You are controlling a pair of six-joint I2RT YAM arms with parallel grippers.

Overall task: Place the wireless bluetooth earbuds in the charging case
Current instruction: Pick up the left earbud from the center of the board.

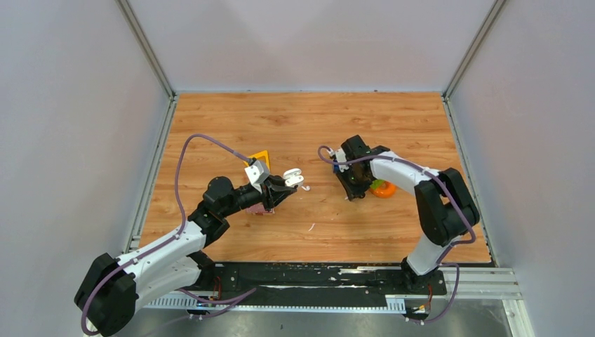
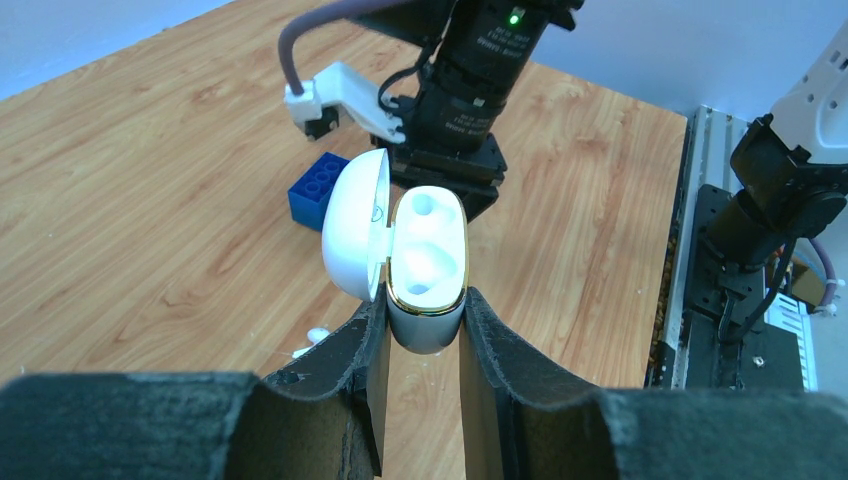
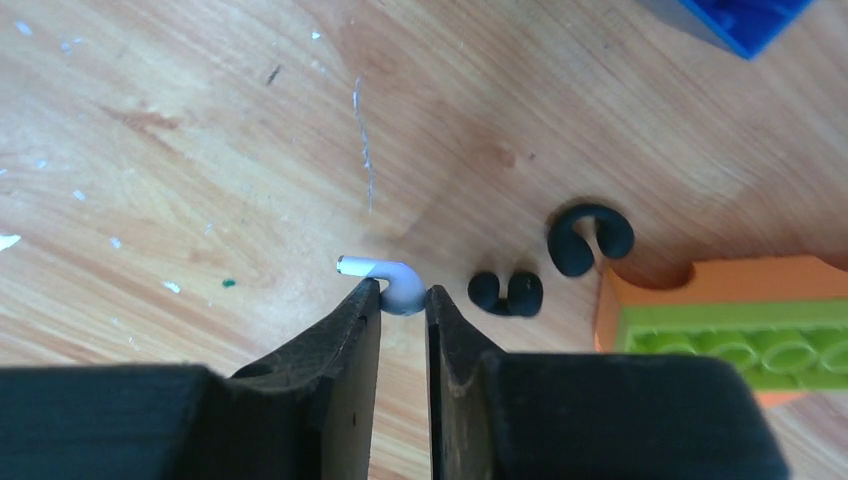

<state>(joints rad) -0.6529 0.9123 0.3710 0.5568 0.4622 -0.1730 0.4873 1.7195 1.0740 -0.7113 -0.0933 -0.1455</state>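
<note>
The left arm (image 1: 165, 247) reached forward and rightward, well above the surface (image 1: 309, 119); the left jaws pinched the base of the charging case (image 2: 428, 255), its lid swung open; the right arm (image 1: 403, 168) folded back leftward, wrist pointing down; the right jaws pinched one white earbud (image 3: 385, 272) against the surface, stem sticking out leftward

- The charging case (image 2: 428, 265) sits between the jaws of the left gripper (image 2: 422, 312), above the middle of the worktop (image 1: 281, 119).
- The first earbud (image 3: 393, 282) lies on the worktop right of centre, between the jaws of the right gripper (image 3: 403, 298).
- A curled rubber piece (image 3: 506, 292) lies just right of that earbud, a second curled piece (image 3: 590, 238) behind it, and a toy brick (image 3: 720, 335) further right.
- The second earbud (image 2: 314, 336) lies on the worktop below the case.
</note>
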